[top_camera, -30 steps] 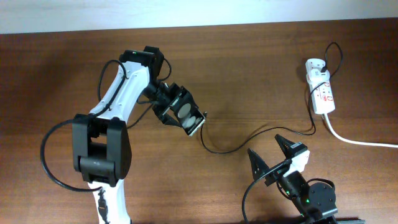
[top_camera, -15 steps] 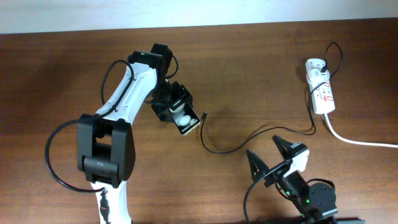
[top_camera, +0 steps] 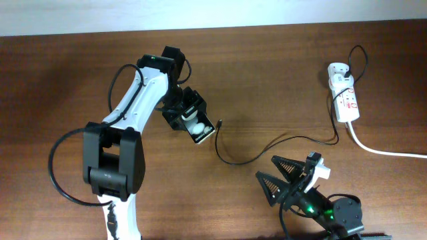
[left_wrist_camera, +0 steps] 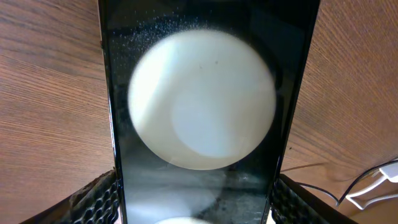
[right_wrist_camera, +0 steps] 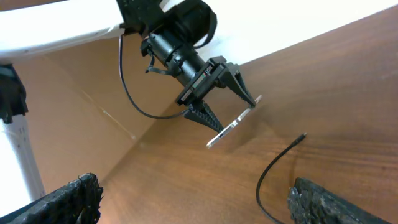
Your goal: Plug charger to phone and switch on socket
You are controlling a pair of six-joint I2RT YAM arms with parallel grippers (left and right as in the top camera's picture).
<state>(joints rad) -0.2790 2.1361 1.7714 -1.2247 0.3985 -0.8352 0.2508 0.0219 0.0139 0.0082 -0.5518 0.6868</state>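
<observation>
My left gripper (top_camera: pixel 189 117) is shut on the phone (top_camera: pixel 198 128), a black slab with white round patches, and holds it tilted over the table's middle. In the left wrist view the phone (left_wrist_camera: pixel 202 99) fills the space between my fingers (left_wrist_camera: pixel 196 214). The charger, a thin black cable (top_camera: pixel 267 150), runs from the socket (top_camera: pixel 345 101) to its plug tip (top_camera: pixel 219 124), which lies just right of the phone. My right gripper (top_camera: pixel 267 169) is open and empty, near the front edge below the cable. Its view shows the phone (right_wrist_camera: pixel 233 127), the plug tip (right_wrist_camera: pixel 302 136) and its own open jaws (right_wrist_camera: pixel 193 202).
The socket's thick white cord (top_camera: pixel 383 152) runs off the right edge. The left arm's white body (top_camera: pixel 137 93) spans the left middle of the table. A loose black wire (top_camera: pixel 57 167) loops beside the left arm's base.
The left gripper swung the phone a little left and turned it, then held still. The right gripper has turned and shifted left, towards the cable's loop.
</observation>
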